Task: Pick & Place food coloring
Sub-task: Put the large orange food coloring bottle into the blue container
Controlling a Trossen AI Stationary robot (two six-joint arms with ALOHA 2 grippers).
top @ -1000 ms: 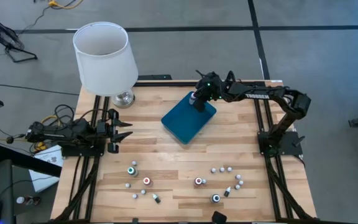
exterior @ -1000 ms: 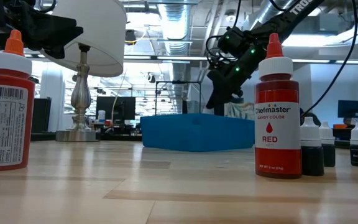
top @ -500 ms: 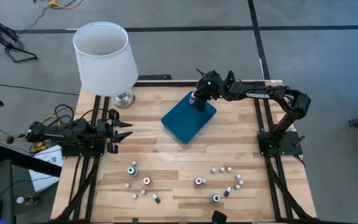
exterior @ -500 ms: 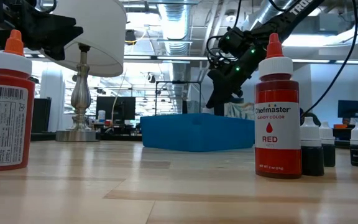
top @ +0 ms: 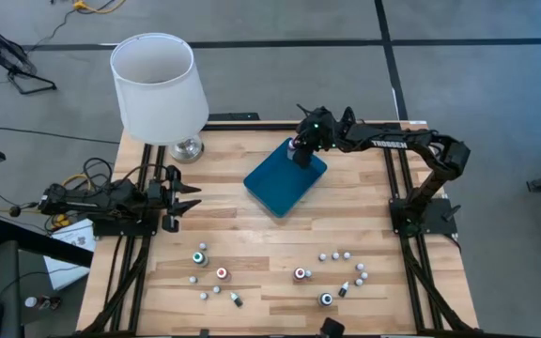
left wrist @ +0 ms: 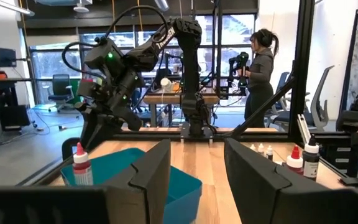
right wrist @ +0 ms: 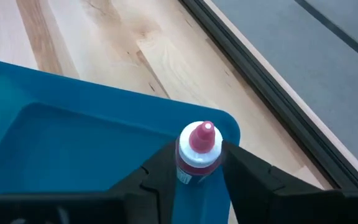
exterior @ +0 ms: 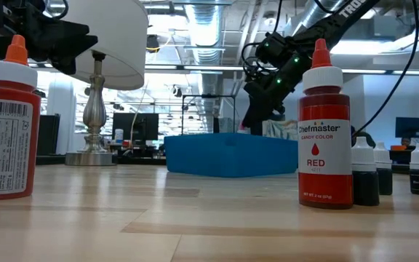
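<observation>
Our right gripper sits around a red-capped food coloring bottle upright in the teal tray's corner, centre-right in the high view; whether it grips or has let go, we cannot tell. We judge a straight lift best, so the bottle stays standing.

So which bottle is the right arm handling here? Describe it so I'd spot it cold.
Find the teal rectangular plastic tray at the wooden table's far middle. At its far corner, between the fingers of the right gripper, stands a small bottle with a pink-red pointed cap. It is the only bottle in the tray.
</observation>
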